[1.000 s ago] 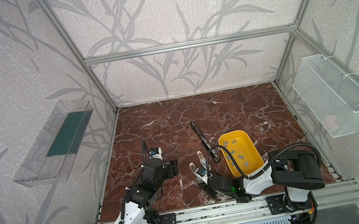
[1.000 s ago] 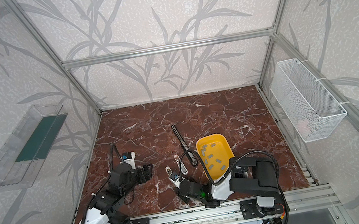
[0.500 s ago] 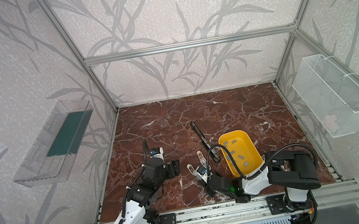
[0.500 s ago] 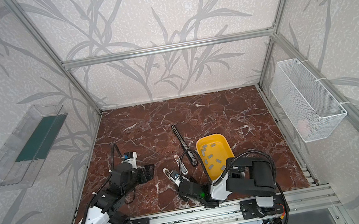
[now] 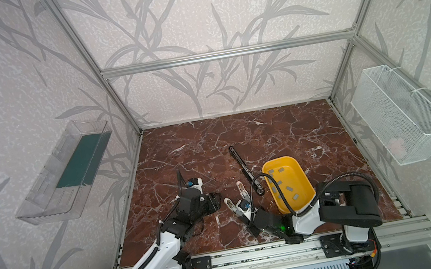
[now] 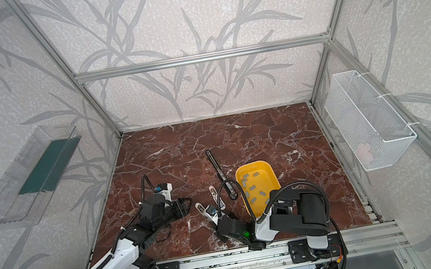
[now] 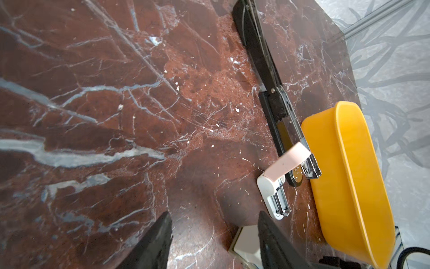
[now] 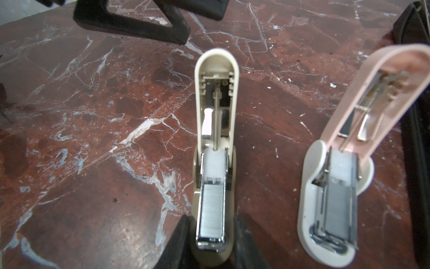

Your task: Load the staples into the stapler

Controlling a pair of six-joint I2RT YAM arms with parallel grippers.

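Observation:
A beige stapler [image 8: 215, 149] lies on the marble with its lid flipped up, and a strip of staples [image 8: 212, 209] sits in its magazine. My right gripper [image 8: 213, 242] is shut on this stapler's base; both top views show it low at centre [image 5: 246, 213]. My left gripper [image 7: 215, 233] is open, and the beige lid's tip [image 7: 246, 242] lies just beyond its fingers. Loose staples [image 5: 288, 188] lie in the yellow tray [image 5: 279, 158]. A pink stapler [image 8: 337, 186], also open, holds a strip too.
A long black stapler [image 5: 244, 165] lies beside the tray, with the pink stapler [image 5: 243, 190] just in front of it. A white wire basket [image 5: 403, 115] hangs on the right wall. On the left wall is a clear shelf [image 5: 66, 172].
My left gripper has edged right toward the beige stapler's raised lid. The right gripper stays at the stapler's base.

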